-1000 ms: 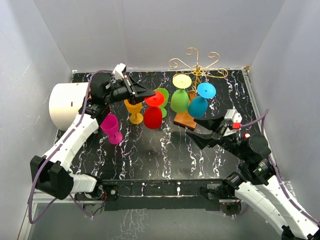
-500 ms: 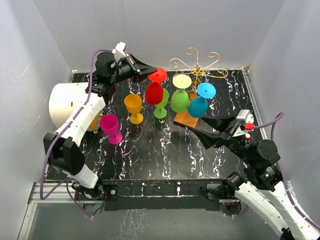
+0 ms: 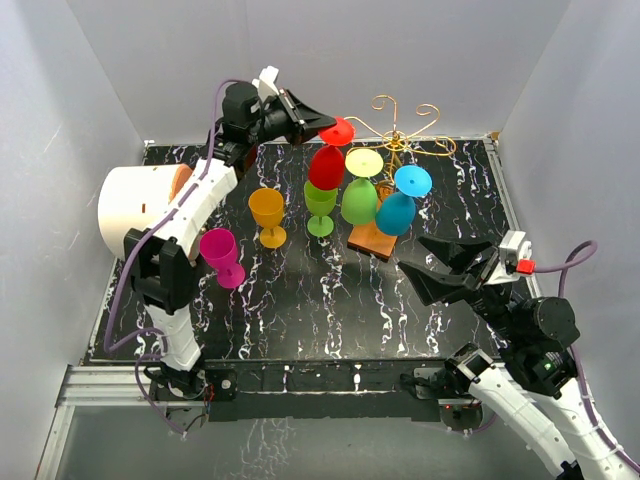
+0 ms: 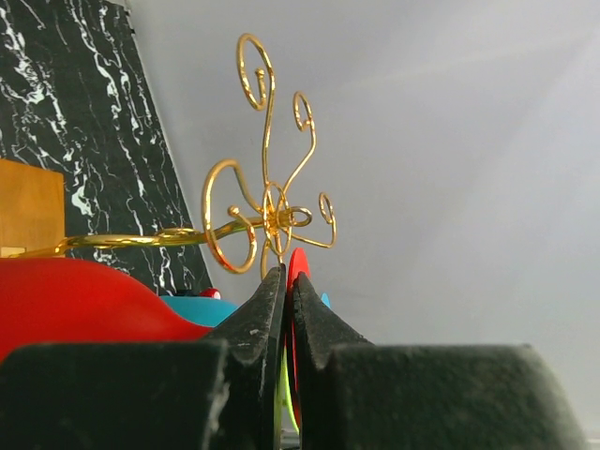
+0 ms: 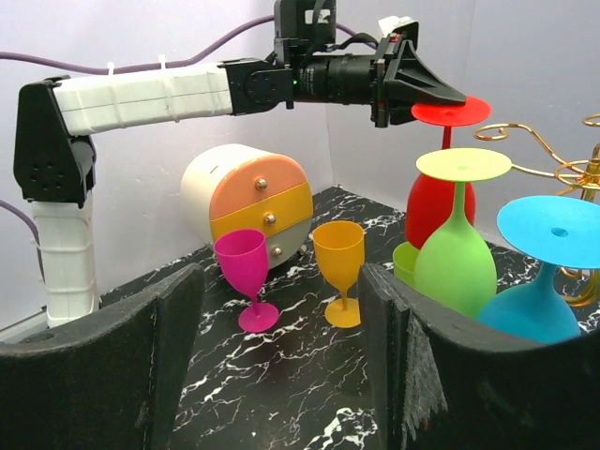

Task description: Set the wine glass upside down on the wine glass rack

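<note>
Inverted red wine glass (image 3: 326,167) beside wine glass rack (image 4: 274,217) — foot pinched in left gripper (image 3: 328,129); right gripper (image 3: 412,255) spread wide, empty.

1. The wine glass rack (image 3: 395,135) sits back right on the tabletop (image 3: 330,300), close to the rear wall.
2. Hanging upside down on it, side by side: left hung glass (image 3: 360,198) and right hung glass (image 3: 397,210).
3. The wine glass (image 3: 326,167) is up in the air just left of the rack, upside down, foot pinched in the left claw (image 3: 325,128).
4. Under it, the first upright glass (image 3: 320,208) stands on the tabletop. The second upright glass (image 3: 267,215) is to its left, and the third upright glass (image 3: 221,255) is further left and nearer the front.
5. The drawer unit (image 3: 130,205) is at the far left.
6. The right claw (image 3: 410,253) hovers front right, touching nothing.
</note>
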